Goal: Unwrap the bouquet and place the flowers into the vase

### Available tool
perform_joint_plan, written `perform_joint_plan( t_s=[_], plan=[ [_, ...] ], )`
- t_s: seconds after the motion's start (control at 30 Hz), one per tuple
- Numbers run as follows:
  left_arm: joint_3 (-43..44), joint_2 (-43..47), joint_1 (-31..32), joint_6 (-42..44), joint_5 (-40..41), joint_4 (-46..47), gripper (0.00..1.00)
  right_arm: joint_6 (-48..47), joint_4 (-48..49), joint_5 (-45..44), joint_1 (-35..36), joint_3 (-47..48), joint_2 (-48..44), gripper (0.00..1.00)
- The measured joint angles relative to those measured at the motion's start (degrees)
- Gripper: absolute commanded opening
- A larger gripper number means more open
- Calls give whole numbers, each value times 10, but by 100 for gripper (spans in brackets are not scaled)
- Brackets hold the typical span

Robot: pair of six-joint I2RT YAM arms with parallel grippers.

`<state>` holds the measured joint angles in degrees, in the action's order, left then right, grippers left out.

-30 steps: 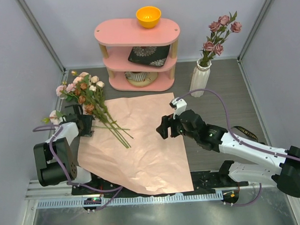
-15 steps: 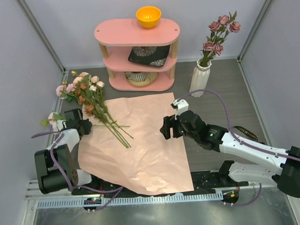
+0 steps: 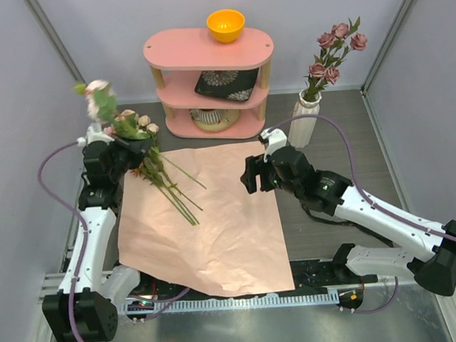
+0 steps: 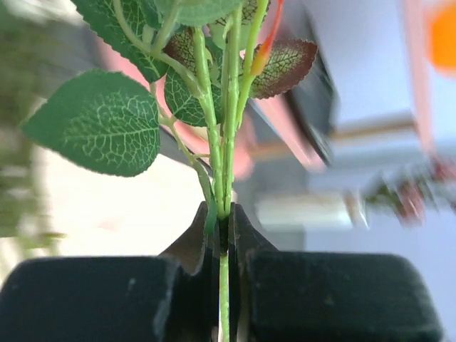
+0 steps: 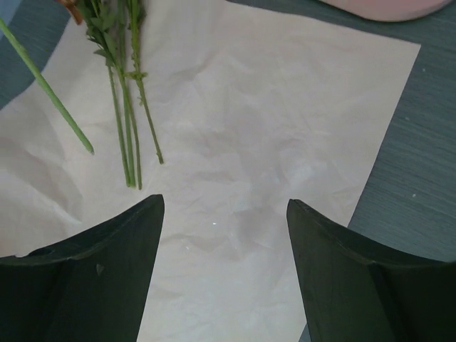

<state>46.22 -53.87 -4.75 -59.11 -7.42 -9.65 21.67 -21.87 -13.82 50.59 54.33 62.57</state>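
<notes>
**A:** Left gripper (image 3: 132,151), upper left of the overhead view?

**B:** Closed tight on one rose sprig (image 3: 98,97), gripped about midway along its green stem (image 4: 226,142). Sprig raised clear of the sheet, bloom blurred against the left wall. In the wrist view, fingertips (image 4: 194,242) pressed together on the upright stem, veined leaves (image 4: 100,125) just above.

**A:** Remaining flowers?

**B:** Loose flowers (image 3: 158,174) lying on the upper left corner of the wrapping paper (image 3: 215,232). Heads toward the left gripper, thin stems running down and right across the sheet. Several mauve roses (image 3: 332,49) upright in the white ribbed vase (image 3: 303,118) at upper right, well apart from both grippers.

**A:** Right gripper (image 3: 250,184)?

**B:** Centre of frame, jaws spread wide with nothing between them. Poised over the right edge of the paper.

**A:** Anything between sprig and vase?

**B:** Pink three-tier shelf (image 3: 208,51) at top centre, directly between the two. Orange bowl (image 3: 226,24) on its top tier, dark patterned plate (image 3: 226,84) on the middle one, a round item on the lowest too shadowed to name. Right arm (image 3: 366,210) stretched diagonally from lower right toward centre, below the vase.

**A:** Surface and room?

**B:** Grey wood-grain tabletop (image 3: 348,158), with the creased salmon-pink sheet covering its centre-left. Metal rail (image 3: 218,302) along the bottom edge. Pale walls (image 3: 21,112) on three sides, aluminium posts in the back corners.
</notes>
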Motion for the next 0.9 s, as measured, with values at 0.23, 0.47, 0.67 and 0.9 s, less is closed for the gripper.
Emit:
perform_joint_plan(
  t_s=[0.23,0.47,0.67,0.9],
  plan=[
    [26,-50,143,103,-295,139,0,-14,-30,92,-12,122,22,76],
    [-29,-3,270,209,-422,175,0,30,-19,149,-12,157,12,73],
    [-36,2,289,269,-450,146,0,72,29,174,-13,141,13,67],
    [-36,2,293,291,-456,125,0,106,103,249,-13,111,29,62]
  ],
)
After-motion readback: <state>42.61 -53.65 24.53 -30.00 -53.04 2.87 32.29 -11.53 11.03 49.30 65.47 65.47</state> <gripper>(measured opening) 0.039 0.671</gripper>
